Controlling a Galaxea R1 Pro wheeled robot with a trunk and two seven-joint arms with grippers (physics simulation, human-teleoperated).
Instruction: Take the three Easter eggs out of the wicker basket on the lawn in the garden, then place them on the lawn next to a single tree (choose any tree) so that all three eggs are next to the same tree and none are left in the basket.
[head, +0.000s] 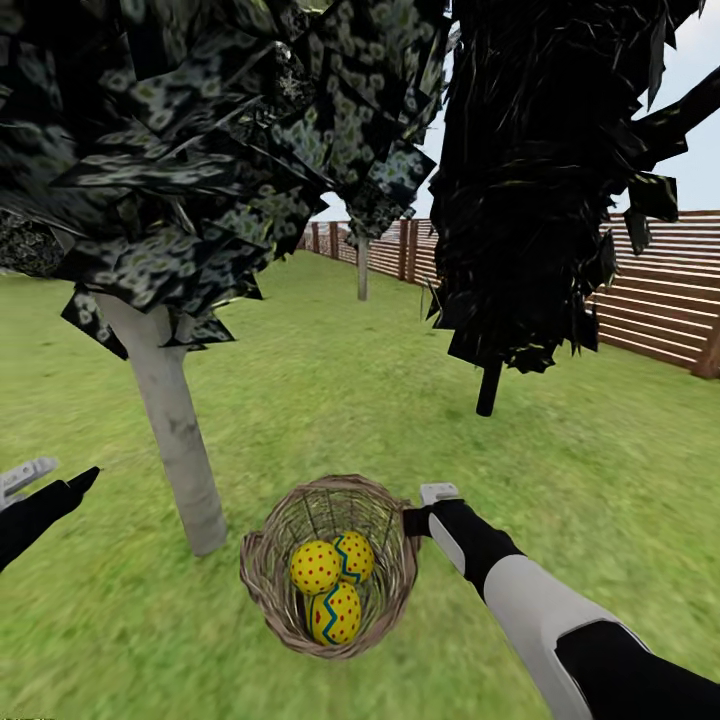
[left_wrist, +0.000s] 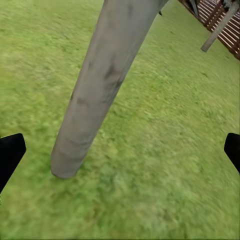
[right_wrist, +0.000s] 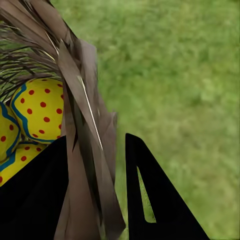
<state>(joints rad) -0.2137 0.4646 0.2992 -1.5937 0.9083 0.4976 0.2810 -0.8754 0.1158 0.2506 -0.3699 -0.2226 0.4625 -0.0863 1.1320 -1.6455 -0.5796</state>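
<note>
The right gripper (right_wrist: 97, 200) straddles the basket (head: 262, 580) rim, one finger inside and one outside, pinching the wicker wall. All three eggs (head: 334, 580) lie inside the basket, which is held up off the lawn (head: 330, 380) in front of the grey tree (head: 175, 440). The left gripper (head: 45, 482) hangs spread and empty, facing that trunk's foot. A black tree (head: 520, 200) stands farther off to the right, with the fence (head: 670, 290) behind it.
</note>
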